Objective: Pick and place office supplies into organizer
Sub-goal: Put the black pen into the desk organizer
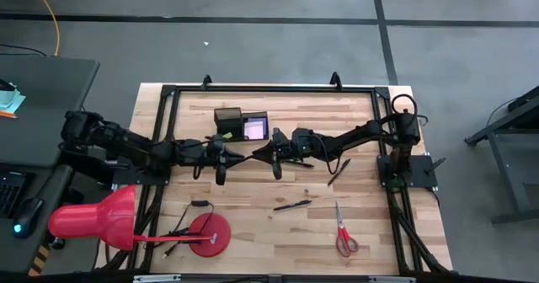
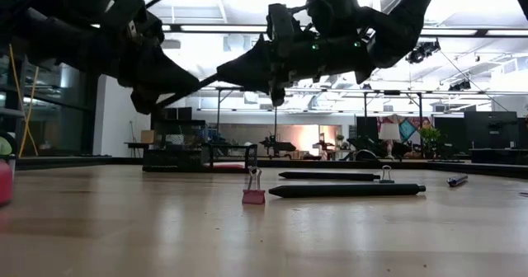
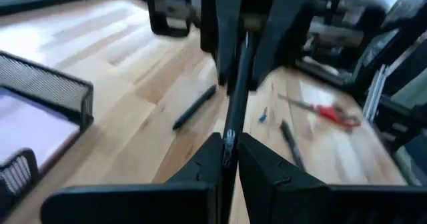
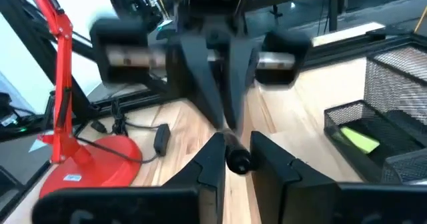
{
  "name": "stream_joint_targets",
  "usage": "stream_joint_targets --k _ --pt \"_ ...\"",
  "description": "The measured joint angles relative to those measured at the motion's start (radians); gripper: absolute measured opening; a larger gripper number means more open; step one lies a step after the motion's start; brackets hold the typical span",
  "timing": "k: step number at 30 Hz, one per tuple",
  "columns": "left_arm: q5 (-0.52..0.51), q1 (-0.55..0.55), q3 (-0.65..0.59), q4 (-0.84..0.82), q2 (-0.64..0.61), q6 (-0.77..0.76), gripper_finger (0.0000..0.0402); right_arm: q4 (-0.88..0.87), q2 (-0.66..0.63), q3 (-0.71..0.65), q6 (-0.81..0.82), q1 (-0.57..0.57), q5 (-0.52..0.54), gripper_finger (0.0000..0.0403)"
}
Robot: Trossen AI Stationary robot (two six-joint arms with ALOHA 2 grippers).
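Red desk lamp (image 1: 109, 220) at the table's (image 1: 253, 232) near-left corner — round base, black cord (image 1: 198, 205).

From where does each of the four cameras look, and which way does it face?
High: above the table, facing straight down; both arms show, left pincer meeting right pincer.
Low: at tabletop height, facing across a pink binder clip; arms overhead.
Left wrist: behind its own fingers, facing the scissors.
Right wrist: behind its own fingers, facing the red lamp.
Shared: both wrist views show the black pen both pincers grip.
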Motion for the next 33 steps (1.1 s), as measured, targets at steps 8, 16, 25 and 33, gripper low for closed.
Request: stream_joint_targets --k 8,16,25,33 --pt "0.008 -0.001 0.003 -0.127 -0.18 0.059 0.002 -0.013 0.004 -0.002 0.0 -0.007 0.026 0.0048" --pt "-0.035 -0.001 0.002 -0.303 -0.421 0.106 0.0021 -0.011 0.004 -0.002 -0.001 -0.038 0.021 0.0042" --pt "-0.111 -0.001 0.002 -0.585 -0.741 0.159 0.0021 0.005 0.004 -0.002 -0.018 -0.077 0.004 0.0041" --pt "-0.087 -0.001 0.002 -0.716 -0.938 0.169 0.0021 -0.082 0.004 0.092 -0.025 -0.101 -0.038 0.0048"
